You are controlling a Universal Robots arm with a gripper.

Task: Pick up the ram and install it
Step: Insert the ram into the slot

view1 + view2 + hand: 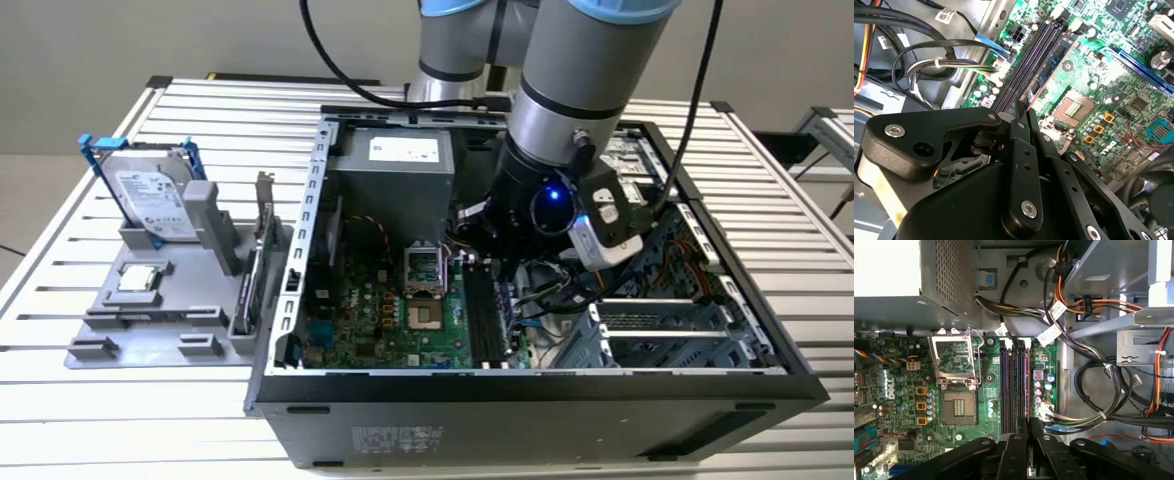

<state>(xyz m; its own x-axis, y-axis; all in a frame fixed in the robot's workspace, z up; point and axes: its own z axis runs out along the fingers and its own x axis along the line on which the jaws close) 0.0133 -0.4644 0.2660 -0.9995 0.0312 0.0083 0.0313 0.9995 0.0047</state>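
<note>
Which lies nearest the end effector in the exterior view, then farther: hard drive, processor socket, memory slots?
1. Memory slots, right by the end effector, which grips the ram.
2. Processor socket, toward that view's left.
3. Hard drive, outside the case, far left.

Even overhead light outside, dimmer light and local glare inside the computer case

In the exterior view, the slatted table is lit brightly and evenly, with only soft shadows cast beside the grey holder, while the interior of the computer case is left darker and a small blue light is seen glowing on the arm's wrist. In the first wrist view, the power supply is washed out to near white at its top face. In both wrist views, the gripper is rendered dark and slightly soft in the foreground, whereas the motherboard is kept sharp and well lit.
</note>
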